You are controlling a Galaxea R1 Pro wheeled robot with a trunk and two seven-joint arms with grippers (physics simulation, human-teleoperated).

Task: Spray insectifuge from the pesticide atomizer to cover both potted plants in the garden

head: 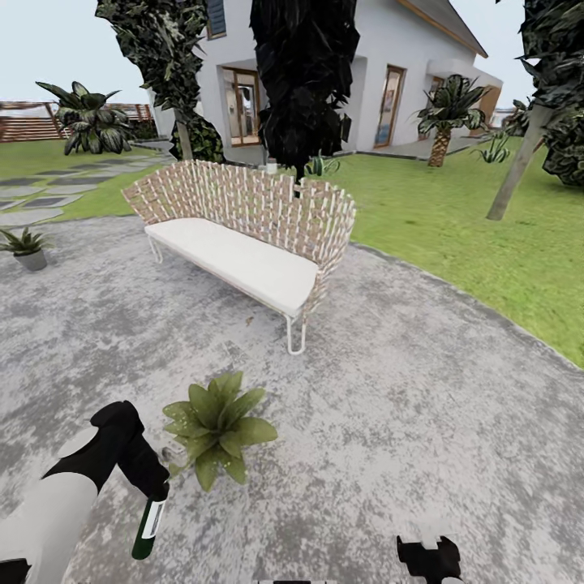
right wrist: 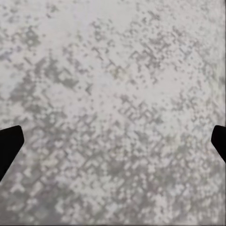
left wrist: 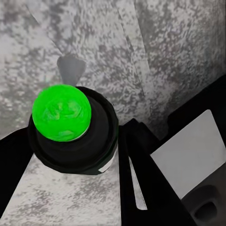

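Left pincer (head: 150, 493) grips the atomizer (head: 148, 529) beside a potted plant (head: 217, 426); right pincer (head: 430, 560), cropped, spread wide.

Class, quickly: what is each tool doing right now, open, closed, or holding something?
Left tool: closed on the pesticide atomizer, beside the broad-leaved potted plant.
Right tool: open, holding nothing, above the patio.

Left gripper (head: 152, 487) seen clamped on pesticide atomizer (head: 148, 529), bottle hung downward just beside broad-leaved potted plant (head: 217, 427) on grey patio (head: 389, 422). Spikier potted plant (head: 27, 246) set well apart; wicker seat (head: 243, 235) behind.
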